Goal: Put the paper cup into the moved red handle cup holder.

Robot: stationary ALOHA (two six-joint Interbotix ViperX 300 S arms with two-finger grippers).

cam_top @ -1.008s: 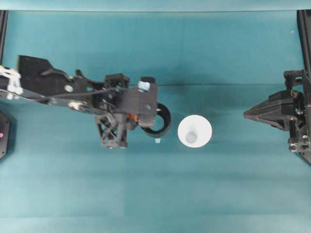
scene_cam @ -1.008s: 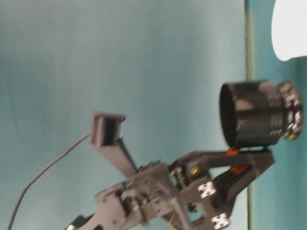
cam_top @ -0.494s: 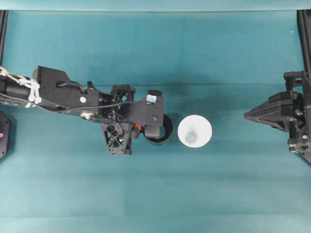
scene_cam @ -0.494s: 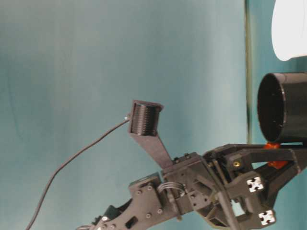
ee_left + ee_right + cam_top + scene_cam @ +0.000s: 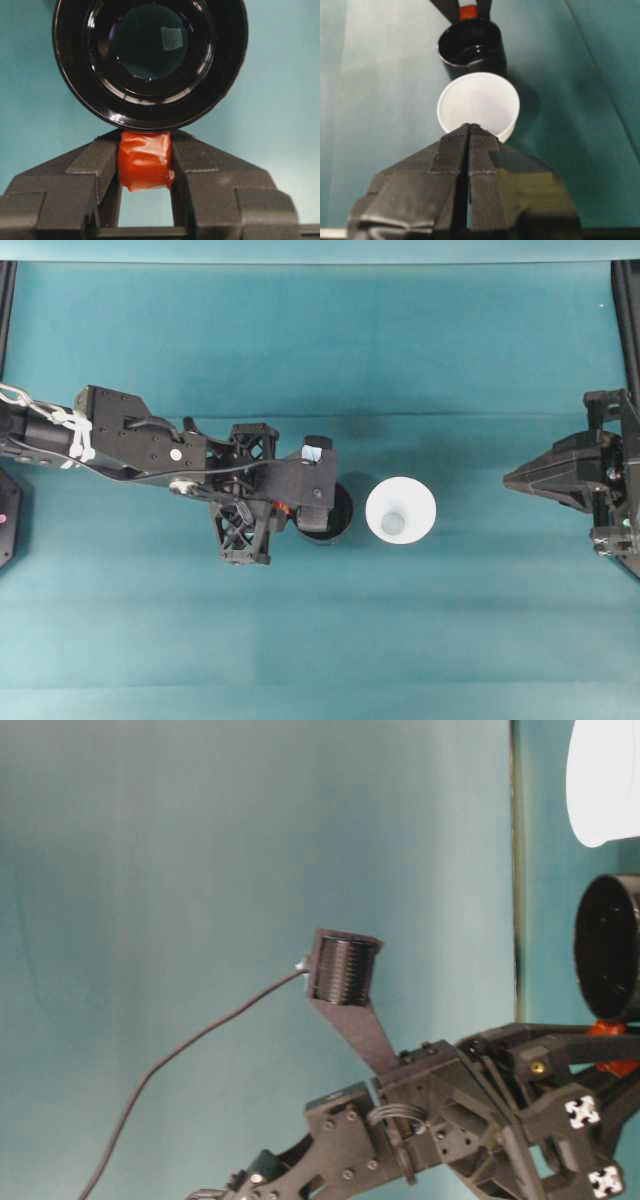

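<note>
The white paper cup (image 5: 400,510) stands upright and open at the table's middle, and I see its side in the table-level view (image 5: 605,780) and its mouth in the right wrist view (image 5: 478,105). Just to its left is the glossy black red handle cup holder (image 5: 332,512) (image 5: 150,60) (image 5: 470,47) (image 5: 612,960), mouth up. My left gripper (image 5: 285,507) (image 5: 145,150) is shut on its red-orange handle (image 5: 145,160) (image 5: 612,1050). My right gripper (image 5: 510,478) (image 5: 470,127) rests shut and holds nothing, at the right edge, pointing at the paper cup.
The teal table (image 5: 320,640) spreads wide in front of and behind the cups. Black frame posts (image 5: 628,300) stand at the left and right edges. The left arm's cable (image 5: 180,1050) loops above the table.
The left gripper carried the holder down towards the table and a little nearer the paper cup, turning it from tilted to mouth up. The right arm and paper cup stayed still.
</note>
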